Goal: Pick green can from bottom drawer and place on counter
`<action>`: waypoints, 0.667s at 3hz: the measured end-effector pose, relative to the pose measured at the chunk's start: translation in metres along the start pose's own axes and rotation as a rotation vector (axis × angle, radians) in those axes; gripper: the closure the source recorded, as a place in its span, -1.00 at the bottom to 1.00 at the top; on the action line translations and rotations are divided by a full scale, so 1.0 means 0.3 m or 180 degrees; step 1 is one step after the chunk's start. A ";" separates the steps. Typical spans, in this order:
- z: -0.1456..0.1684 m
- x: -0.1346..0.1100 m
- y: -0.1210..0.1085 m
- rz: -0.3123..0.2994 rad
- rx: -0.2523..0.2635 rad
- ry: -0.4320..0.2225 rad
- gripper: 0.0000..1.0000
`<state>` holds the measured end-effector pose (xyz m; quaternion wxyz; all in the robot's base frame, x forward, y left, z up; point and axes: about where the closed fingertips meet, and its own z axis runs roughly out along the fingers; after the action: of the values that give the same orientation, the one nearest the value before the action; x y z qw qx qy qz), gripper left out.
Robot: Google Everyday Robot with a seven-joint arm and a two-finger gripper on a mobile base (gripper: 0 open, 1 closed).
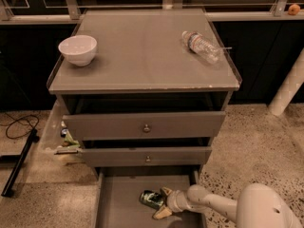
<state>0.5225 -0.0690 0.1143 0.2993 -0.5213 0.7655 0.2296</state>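
Note:
The green can [150, 199] lies on its side on the floor of the pulled-out bottom drawer [118, 203]. My gripper [163, 203] reaches in from the lower right, low inside the drawer. It is open, and its pale fingers [166, 192] stand on either side of the can's right end. I cannot tell whether they touch the can. The counter [142, 56] is the flat grey top of the cabinet, far above the gripper.
A white bowl [77, 50] stands at the counter's left, and a clear plastic water bottle [202, 46] lies at its right. The two knobbed drawers [146, 127] above stand slightly open and overhang the bottom drawer. A cable and a black bar [19, 163] lie on the floor at left.

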 end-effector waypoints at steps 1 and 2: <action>0.000 0.000 0.000 0.0000 0.0000 0.0000 -0.15; 0.000 0.000 0.000 0.0000 0.0000 0.0000 0.32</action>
<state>0.5225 -0.0689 0.1143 0.2993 -0.5213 0.7655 0.2296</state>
